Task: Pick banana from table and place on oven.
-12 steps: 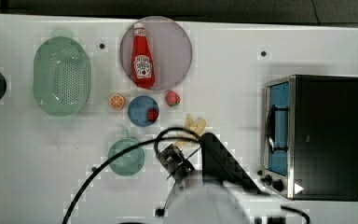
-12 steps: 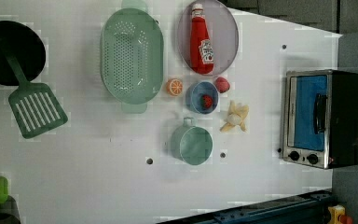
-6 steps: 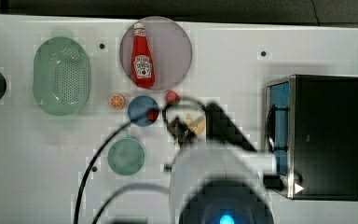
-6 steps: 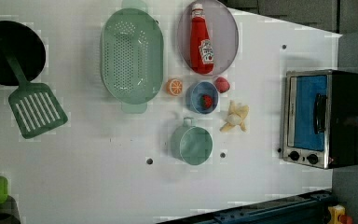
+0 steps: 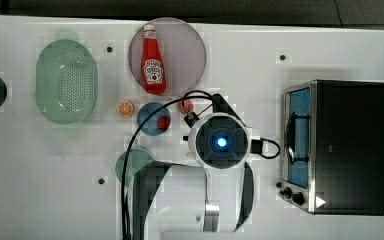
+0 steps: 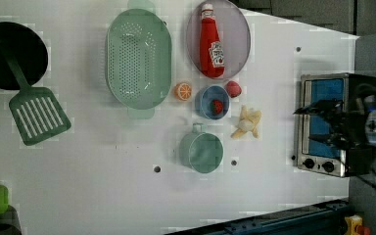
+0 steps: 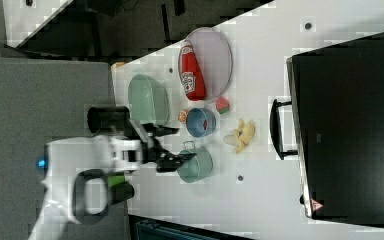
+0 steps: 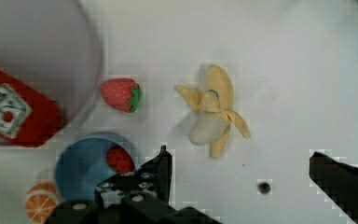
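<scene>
Banana, small pale-yellow soft toy w/ peel flaps splayed, lay on the flat white table between the round blue bowl and the boxy black-topped, silver-fronted toaster oven. Black gripper hovered over it, jaws spread wide, nothing held. Bowl held one red strawberry; another sat beside it. Glossy red ketchup bottle lay on the round grey plate. Green perforated colander, teal mug nearby.
</scene>
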